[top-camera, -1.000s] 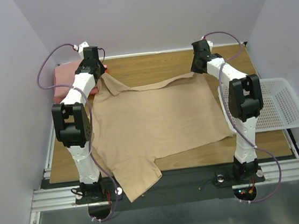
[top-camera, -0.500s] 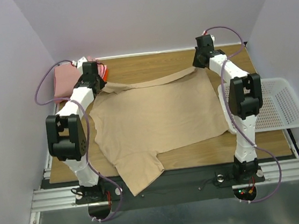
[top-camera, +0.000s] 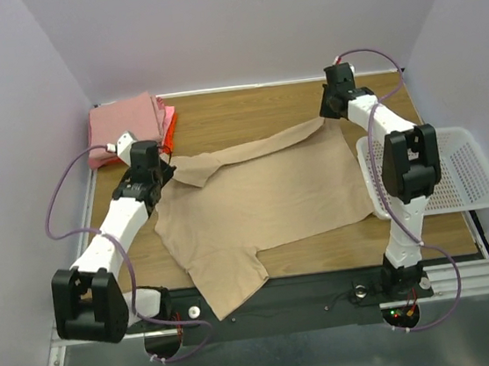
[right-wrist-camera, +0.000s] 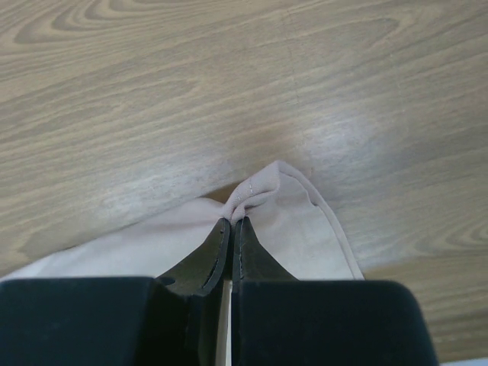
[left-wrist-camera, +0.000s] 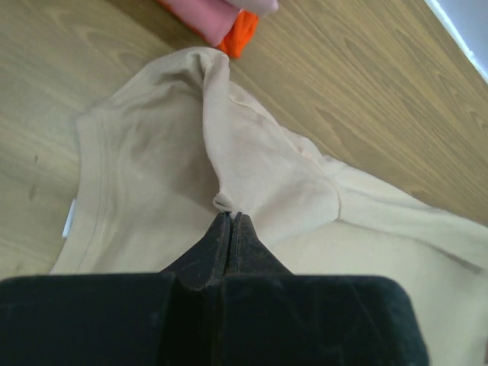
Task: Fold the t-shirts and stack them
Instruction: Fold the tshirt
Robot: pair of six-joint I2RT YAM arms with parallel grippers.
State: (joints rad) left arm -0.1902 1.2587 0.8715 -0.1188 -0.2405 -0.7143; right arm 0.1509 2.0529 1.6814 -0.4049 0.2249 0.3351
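Observation:
A tan t-shirt (top-camera: 264, 198) lies spread across the wooden table, one sleeve (top-camera: 230, 291) hanging over the near edge. My left gripper (top-camera: 157, 171) is shut on a pinch of cloth at the shirt's far left, by the neckline (left-wrist-camera: 231, 216). At the far right corner my right gripper (top-camera: 329, 117) is shut on the hem (right-wrist-camera: 231, 221), which bunches at the tips (right-wrist-camera: 259, 194). The cloth between the two grips sags in a loose fold. A salmon-pink folded t-shirt (top-camera: 125, 126) rests on an orange-red one (top-camera: 170, 125) at the back left, also seen in the left wrist view (left-wrist-camera: 210, 15).
A white mesh basket (top-camera: 464, 171) stands at the table's right edge, beside the right arm. Bare wood (top-camera: 245, 112) shows behind the shirt up to the back wall. The near edge drops onto a metal rail (top-camera: 328, 293).
The left arm has swung back and to the near left, dragging the shirt's left far edge with it and uncovering the folded stack. The right gripper has hardly moved.

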